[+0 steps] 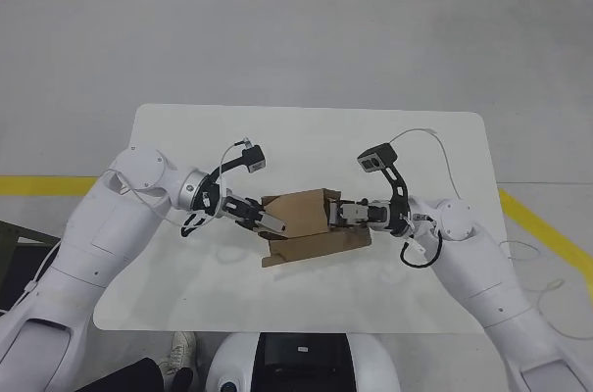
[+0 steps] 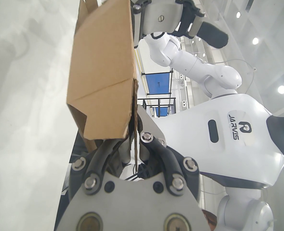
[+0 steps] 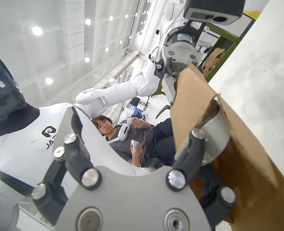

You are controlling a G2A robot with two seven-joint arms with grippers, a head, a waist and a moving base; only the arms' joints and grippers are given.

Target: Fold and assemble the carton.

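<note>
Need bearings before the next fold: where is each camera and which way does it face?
Top view: overhead, looking down on the table; left gripper and right gripper flank the carton.
Left wrist view: on the left wrist, looking along the carton to the right gripper and torso.
Right wrist view: on the right wrist, looking past the carton to the left gripper, torso.
Shared: carton.

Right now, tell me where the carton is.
Top view: the carton is at the table centre, between the left tool and the right tool.
</note>
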